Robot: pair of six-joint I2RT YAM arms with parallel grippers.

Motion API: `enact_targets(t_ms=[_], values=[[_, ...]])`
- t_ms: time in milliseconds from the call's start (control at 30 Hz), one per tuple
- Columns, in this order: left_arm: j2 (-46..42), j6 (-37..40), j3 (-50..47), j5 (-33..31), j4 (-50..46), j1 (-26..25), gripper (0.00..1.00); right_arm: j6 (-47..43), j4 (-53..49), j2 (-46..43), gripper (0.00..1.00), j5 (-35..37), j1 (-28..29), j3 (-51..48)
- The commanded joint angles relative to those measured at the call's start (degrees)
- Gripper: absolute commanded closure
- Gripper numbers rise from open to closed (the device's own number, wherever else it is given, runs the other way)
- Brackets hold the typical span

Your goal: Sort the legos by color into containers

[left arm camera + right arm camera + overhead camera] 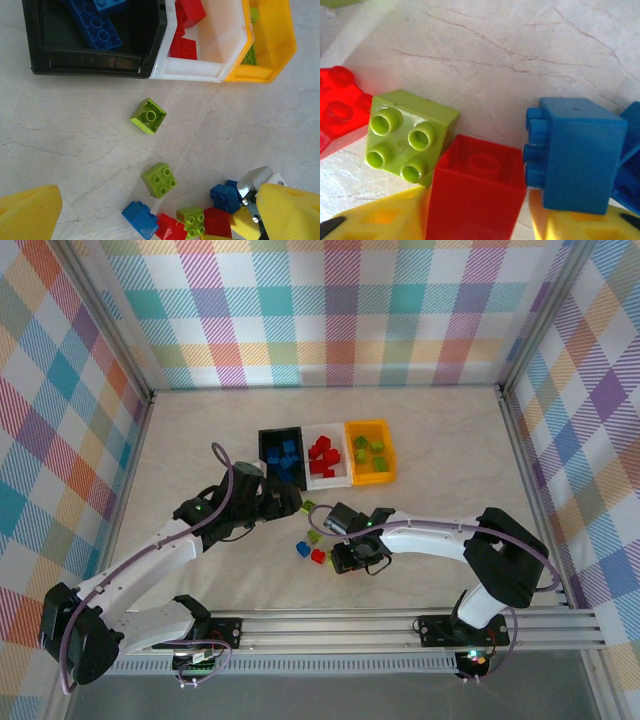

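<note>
The right gripper (477,222) had its yellow fingers (380,222) closing in on the two sides of a red brick (475,190). Touching that brick's corner on one side sat a lime brick (410,135) with its studs up, and past it lay a second red brick (337,105). On the other side a blue brick (580,155) lay tipped over, its studs facing the one between the fingers. All of this sat on the pale marbled worktop (520,50).

The left gripper (159,212) was spread wide with nothing between its fingers. It hung over the worktop just in front of the bins. Below it, apart from the cluster, lay a flat lime brick (159,180) and, nearer the bins, a tilted lime brick (148,116). At the cluster's near edge was another blue brick (140,219).

Beyond them the three bins stood in a touching row. The black bin (50,60) held blue bricks (95,25), the white bin (220,35) held red bricks (187,47), and the yellow bin (275,45) held lime bricks (370,452).
</note>
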Motion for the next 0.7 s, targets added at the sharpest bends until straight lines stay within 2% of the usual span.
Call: enact_targets(t_ms=[0, 233, 467, 567, 667], values=[[-0.77, 0.22, -0.61, -0.15, -1.2, 0.55, 0.0, 0.05, -1.4, -0.87, 0.53, 1.57, 0.3, 0.19], [-0.99, 0.15, -0.79, -0.78, -1.36, 0.7, 0.0, -0.67, -2.16, -5.86, 0.66, 0.08, 0.26, -1.82], [-0.91, 0.66, -3.22, 0.58, -0.43, 1.8, 0.0, -3.05, -6.13, -14.53, 0.71, -3.0, -0.48, 0.6], [-1.23, 0.54, -4.76, 1.01, 0.3, 1.91, 0.0, -5.77, -6.34, -14.79, 0.71, -4.16, -4.86, 4.93], [-1.63, 0.54, -5.86, 1.02, 0.13, 2.0, 0.0, -9.65, -3.86, -10.74, 0.71, -4.34, -11.01, 11.48]])
